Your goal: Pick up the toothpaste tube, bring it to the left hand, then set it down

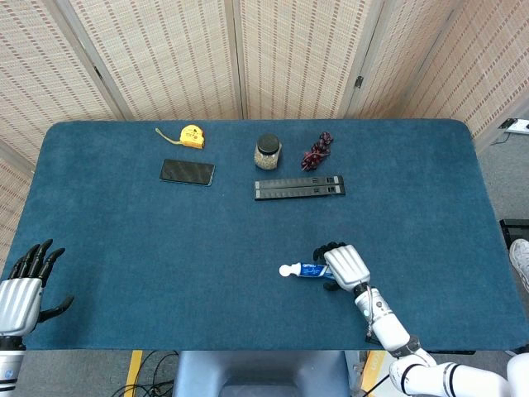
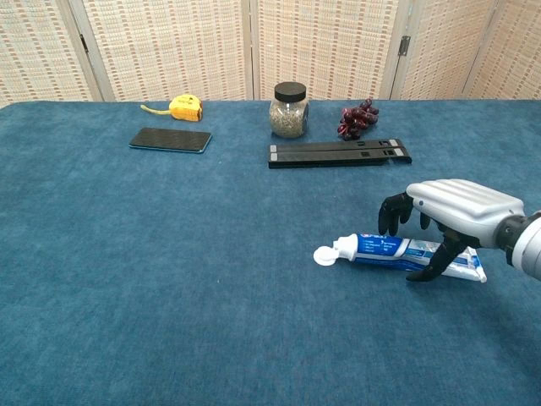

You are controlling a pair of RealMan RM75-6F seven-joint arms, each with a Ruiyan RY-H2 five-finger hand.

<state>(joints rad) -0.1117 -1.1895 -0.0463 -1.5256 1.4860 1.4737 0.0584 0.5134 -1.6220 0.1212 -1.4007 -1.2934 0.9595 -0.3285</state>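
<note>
The toothpaste tube (image 2: 406, 251) lies flat on the blue surface (image 2: 169, 254), cap pointing left, under the right hand (image 2: 444, 216), whose fingers arch over its middle without clearly gripping it, while the left hand (image 1: 25, 285) hovers spread and holding nothing at the surface's near-left edge.

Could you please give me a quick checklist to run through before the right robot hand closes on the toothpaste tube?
1. Toothpaste tube lies flat on the table, cap pointing left: ok.
2. Right robot hand is over the tube's middle, fingers arched on both sides: ok.
3. Fingers already gripping the tube: cannot tell; they look open around it.
4. Nothing crowds the tube; the black bar sits well behind: ok.
5. Left robot hand is open at the table's near left edge, ready to receive: ok.
</note>
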